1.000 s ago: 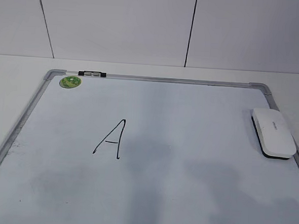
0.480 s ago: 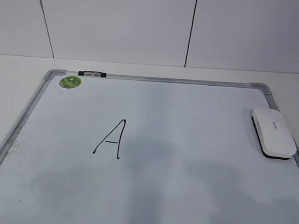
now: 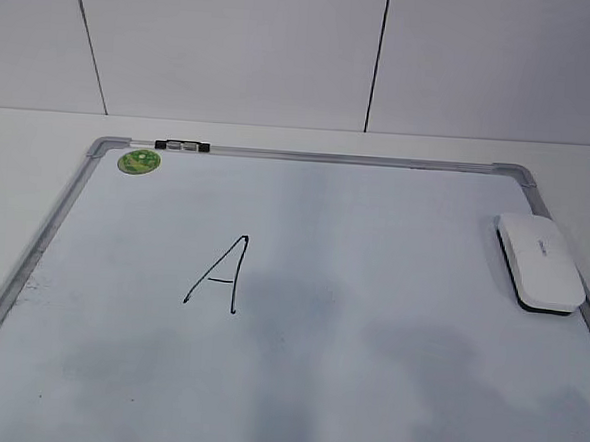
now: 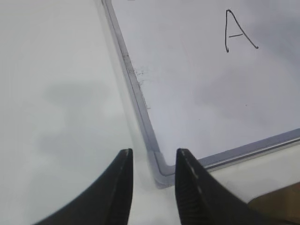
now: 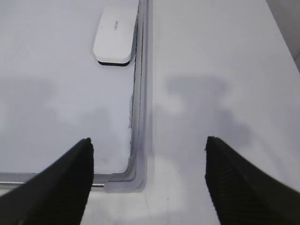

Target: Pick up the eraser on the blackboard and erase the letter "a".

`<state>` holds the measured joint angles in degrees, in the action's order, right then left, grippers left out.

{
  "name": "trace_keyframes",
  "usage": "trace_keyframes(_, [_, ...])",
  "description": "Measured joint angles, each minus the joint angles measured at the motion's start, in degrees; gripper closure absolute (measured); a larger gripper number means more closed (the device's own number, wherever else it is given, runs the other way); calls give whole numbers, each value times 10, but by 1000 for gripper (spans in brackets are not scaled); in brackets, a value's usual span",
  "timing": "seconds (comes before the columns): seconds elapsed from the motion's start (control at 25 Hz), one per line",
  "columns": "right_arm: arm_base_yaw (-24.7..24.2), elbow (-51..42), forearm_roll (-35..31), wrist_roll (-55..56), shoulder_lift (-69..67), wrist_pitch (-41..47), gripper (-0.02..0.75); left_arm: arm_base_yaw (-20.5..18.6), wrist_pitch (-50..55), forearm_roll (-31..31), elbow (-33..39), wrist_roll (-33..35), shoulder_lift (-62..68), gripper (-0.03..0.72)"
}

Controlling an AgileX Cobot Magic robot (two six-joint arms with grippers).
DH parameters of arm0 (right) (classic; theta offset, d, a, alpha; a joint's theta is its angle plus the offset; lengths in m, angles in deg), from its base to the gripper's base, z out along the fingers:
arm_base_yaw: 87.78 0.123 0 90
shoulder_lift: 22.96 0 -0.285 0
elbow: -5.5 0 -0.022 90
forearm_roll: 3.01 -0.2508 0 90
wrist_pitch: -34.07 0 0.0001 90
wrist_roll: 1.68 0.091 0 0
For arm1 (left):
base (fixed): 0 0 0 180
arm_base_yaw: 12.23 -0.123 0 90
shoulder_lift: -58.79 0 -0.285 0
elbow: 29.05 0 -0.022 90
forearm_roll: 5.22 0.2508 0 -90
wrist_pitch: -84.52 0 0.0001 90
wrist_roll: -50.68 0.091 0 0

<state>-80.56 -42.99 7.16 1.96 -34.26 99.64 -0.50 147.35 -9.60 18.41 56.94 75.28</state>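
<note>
The white eraser (image 3: pixel 539 262) lies flat at the right edge of the blackboard (image 3: pixel 309 157), far side. It also shows in the right wrist view (image 5: pixel 116 33), well ahead of my right gripper (image 5: pixel 149 143). That gripper is wide open and empty over the board's near right corner (image 5: pixel 136 178). My left gripper (image 4: pixel 153 154) is open and empty, with a narrower gap, over the board's near left corner (image 4: pixel 161 171). A tall capital "A" (image 3: pixel 219 273) is written left of centre and shows in the left wrist view (image 4: pixel 238 32). No small lowercase "a" shows in any view. Neither gripper shows in the exterior view.
A round green sticker (image 3: pixel 137 161) and a small black-and-white clip (image 3: pixel 181 146) sit at the board's far left corner. The white table (image 5: pixel 220 70) extends past the board on both sides. A white tiled wall (image 3: pixel 235 47) stands behind.
</note>
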Motion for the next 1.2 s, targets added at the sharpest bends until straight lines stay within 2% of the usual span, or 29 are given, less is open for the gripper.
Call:
trace_keyframes(0.4, [0, 0, 1, 0, 45, 0, 145, 0, 3, 0, 0, 0, -76, 454])
trace_keyframes(0.8, [0, 0, 1, 0, 45, 0, 145, 0, 3, -1, 0, 0, -81, 453])
trace_keyframes(1.04, [-1, 0, 1, 0, 45, 0, 145, -34, 3, -1, 0, 0, -81, 453])
trace_keyframes(1.2, [-25, 0, 1, 0, 45, 0, 145, -63, 3, -1, 0, 0, -81, 454])
